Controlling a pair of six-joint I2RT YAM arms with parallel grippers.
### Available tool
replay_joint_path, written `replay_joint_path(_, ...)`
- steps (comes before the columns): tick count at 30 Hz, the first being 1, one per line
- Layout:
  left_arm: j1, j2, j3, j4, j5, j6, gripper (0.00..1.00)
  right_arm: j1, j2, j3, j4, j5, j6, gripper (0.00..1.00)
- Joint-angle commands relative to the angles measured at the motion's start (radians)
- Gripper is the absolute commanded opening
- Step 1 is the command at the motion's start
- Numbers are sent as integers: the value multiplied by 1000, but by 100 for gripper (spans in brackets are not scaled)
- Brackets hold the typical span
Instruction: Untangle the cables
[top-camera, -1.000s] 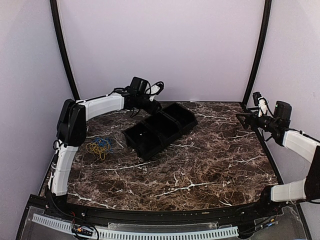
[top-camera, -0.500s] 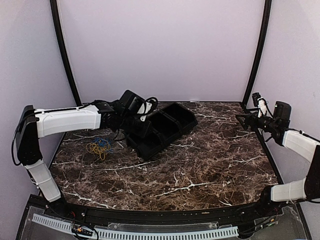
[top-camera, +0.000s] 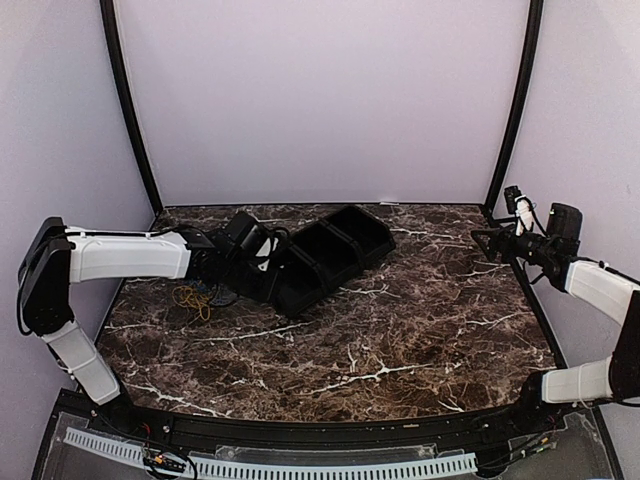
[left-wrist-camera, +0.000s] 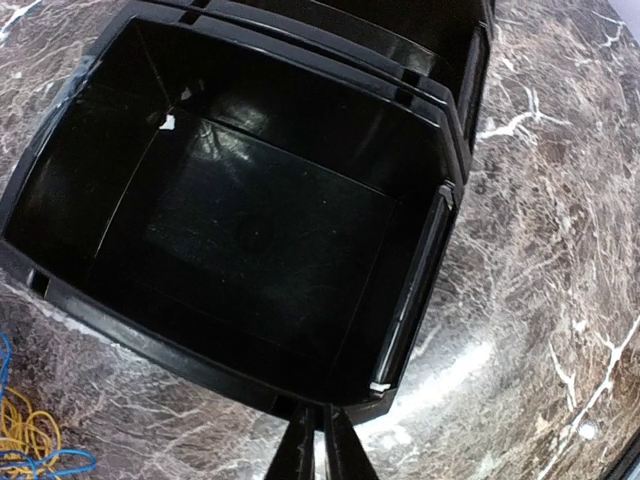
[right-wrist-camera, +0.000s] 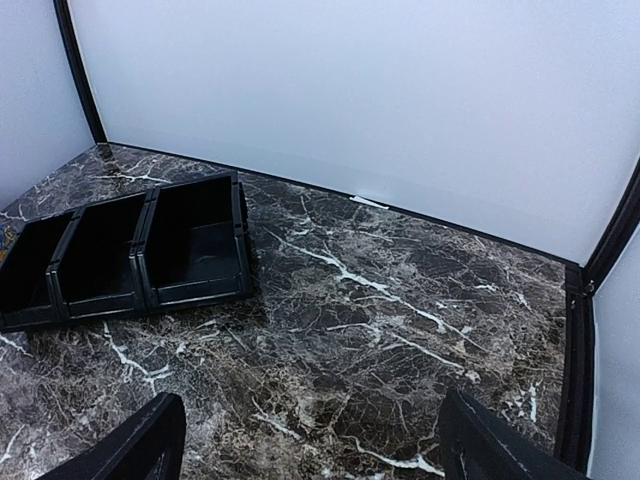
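The cables (top-camera: 188, 297) are a small tangle of yellow and blue loops on the marble, left of the black three-compartment tray (top-camera: 340, 275). My left forearm covers part of them. In the left wrist view the cables (left-wrist-camera: 25, 440) lie at the bottom left corner. My left gripper (top-camera: 266, 277) is at the tray's near-left end, right of the cables. Its shut tips (left-wrist-camera: 318, 425) sit against the outer rim of the end compartment (left-wrist-camera: 420, 280); no cable is between them. My right gripper (top-camera: 487, 239) hovers at the far right, open and empty (right-wrist-camera: 320, 460).
The tray (right-wrist-camera: 143, 250) lies diagonally at the back left of the table, and the compartments I can see into are empty. Black frame posts (top-camera: 130, 100) stand at the back corners. White walls close in the table on three sides.
My left arm has swung from behind the tray down to its near-left end, and its jaws have closed. The right arm has not moved.
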Motion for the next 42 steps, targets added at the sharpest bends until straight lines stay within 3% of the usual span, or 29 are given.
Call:
replay_joint_path(1,68,31,-12,-24,-107,16,5,-5,-21,27,14,-1,-8,90)
replay_joint_path(7,153,6,-16,-10,-173,89,6,-5,-20,27,13,-3,-11,90)
replay_joint_path(12,148,-94,-22,36,-27,111,31,-5,-18,27,12,-4,-18,90)
replay_joint_path(13,148,-128,-40,43,-63,83,34,-5,-16,27,12,-4,-19,90)
replay_joint_path(14,149,-146,-53,46,-97,66,44,-5,-16,27,12,-4,-21,90)
replay_joint_path(18,165,-215,-151,28,-419,-49,76,-5,-9,30,7,-13,-23,90)
replay_joint_path(21,222,-212,-212,-5,-443,-139,82,-5,-8,30,5,-18,-23,90)
replay_joint_path(30,253,-132,-325,104,-331,-246,83,-5,-15,31,4,-10,-21,90)
replay_joint_path(34,252,-112,-363,194,-189,-227,71,-5,-12,31,3,-13,-24,90)
replay_joint_path(38,222,-127,-414,290,-90,-204,50,-5,-6,33,0,-16,-27,90)
replay_joint_path(42,114,-154,-423,326,-69,-155,42,-5,0,34,-2,-16,-29,90)
